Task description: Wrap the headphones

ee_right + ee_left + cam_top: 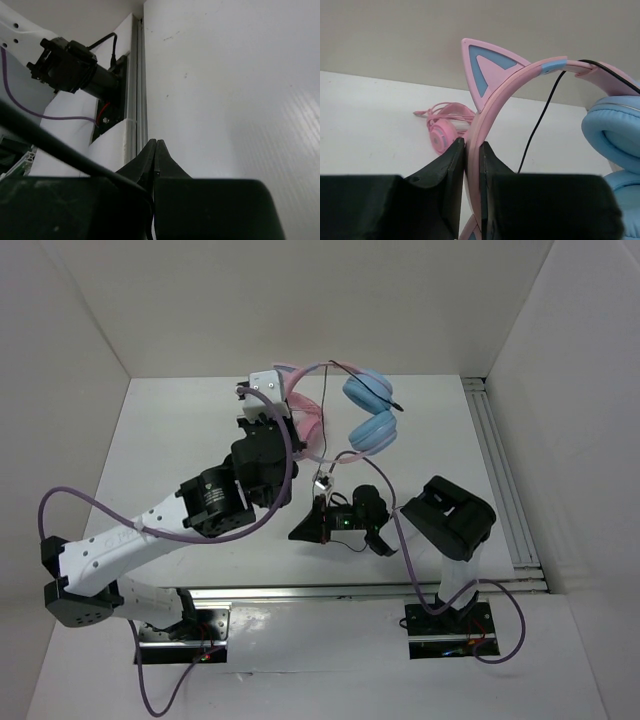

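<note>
1. Left gripper (472, 150), far centre: its jaws were clamped on the pink headband (520, 75) of the headphones (372, 430).
2. Right gripper (156, 150), nearer: its jaws were clenched, seemingly pinching the cable (322, 490).
3. Ear cups (368, 390), far right. The step in hand was probably winding. Next, the cable needed looping round the headband, kept taut.

Blue-cup cat-ear headphones (372, 430) w/ blk cable (540, 120)
</note>
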